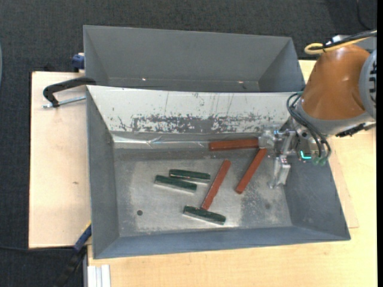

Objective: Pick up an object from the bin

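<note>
My gripper [279, 177] hangs at the right side of the bin, its fingers pointing down just above the floor with nothing seen between them. Just left of it a red-brown bar [251, 170] lies slanted. Another red-brown bar [233, 144] lies flat along the back wall, its right end close to the gripper body. A third red-brown bar [216, 185] lies slanted near the middle.
Three dark green bars lie further left: one [190, 174], one [175, 183] beside it, and one [204, 215] at the lower end of the middle red-brown bar. The bin's sloped right wall is close behind the gripper.
</note>
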